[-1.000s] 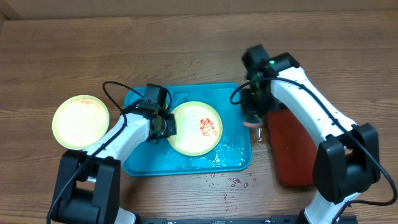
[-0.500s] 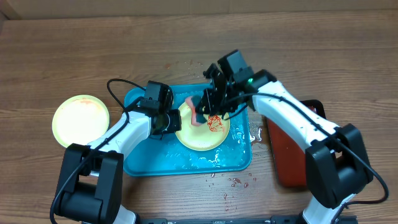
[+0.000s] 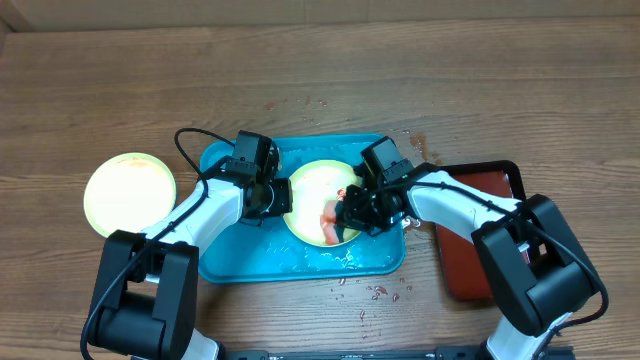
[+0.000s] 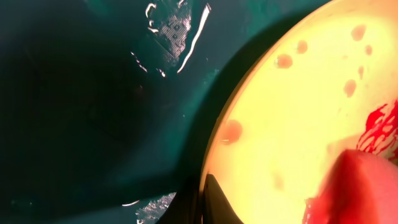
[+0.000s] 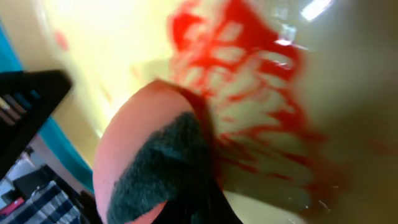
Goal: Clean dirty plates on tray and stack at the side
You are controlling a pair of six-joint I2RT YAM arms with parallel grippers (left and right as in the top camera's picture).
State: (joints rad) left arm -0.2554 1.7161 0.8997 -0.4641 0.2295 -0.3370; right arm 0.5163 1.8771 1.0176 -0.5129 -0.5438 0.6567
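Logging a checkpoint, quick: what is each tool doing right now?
Left tool: closed on the rim of the green-rimmed plate.
Right tool: closed on the pink sponge, which is against that plate.

The rectangular plastic tray [image 3: 250,255] is turquoise-blue. The round plastic plate [image 3: 310,185] on it has a lime-green rim, a pale yellow centre and red sauce streaks. The soft sponge [image 5: 158,165] is pink with a dark grey face. The wooden bench [image 3: 100,90] is brown-grained.
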